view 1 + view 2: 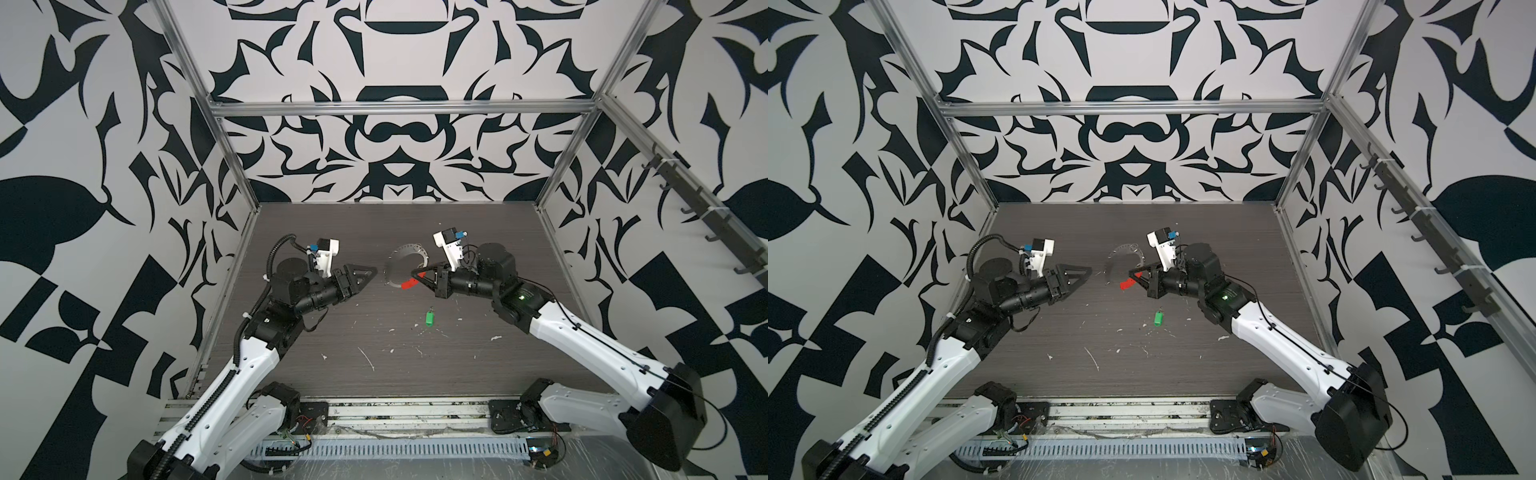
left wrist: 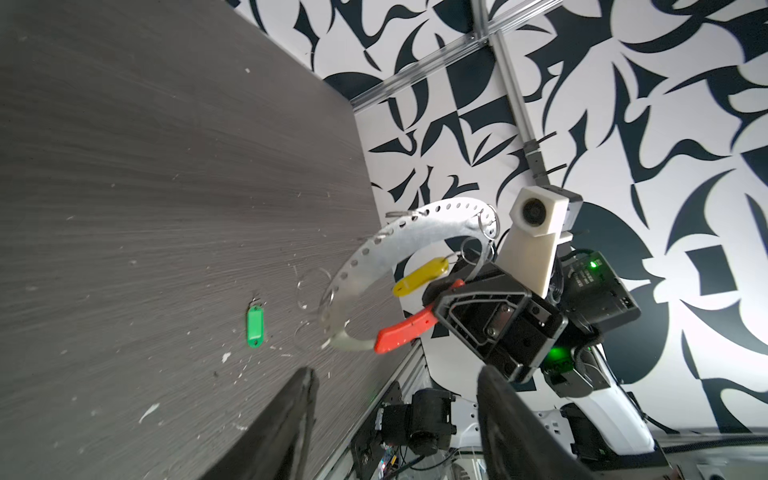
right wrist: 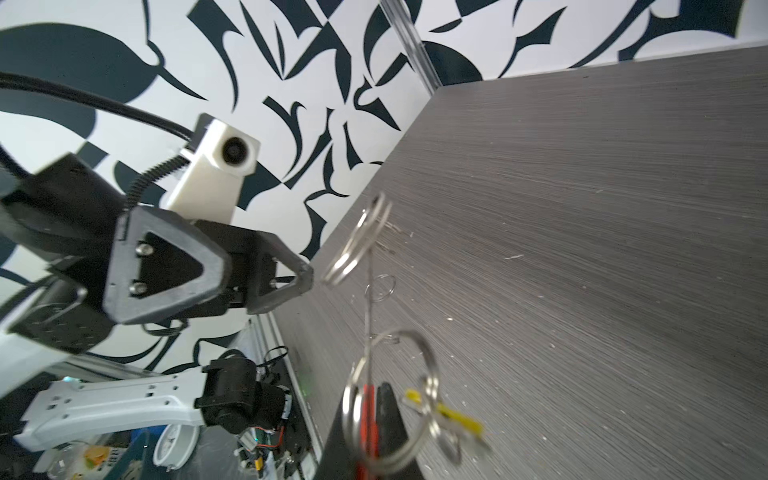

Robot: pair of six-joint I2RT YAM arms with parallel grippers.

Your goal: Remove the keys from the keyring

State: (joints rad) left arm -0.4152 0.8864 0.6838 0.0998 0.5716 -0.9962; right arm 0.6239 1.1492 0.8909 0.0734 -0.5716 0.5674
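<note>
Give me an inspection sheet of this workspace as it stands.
Surface: dark wood-grain table.
Job's things: green key lies loose on the table; yellow key hangs from the keyring, which is held in the air.
Clutter: white flecks scattered on the table.
End effectors: right end effector shut on the keyring's red end; left end effector open, empty.
Cables: black conduit on the left arm; thin cable along the right arm.
Surroundings: patterned walls, aluminium frame, hook rail.
</note>
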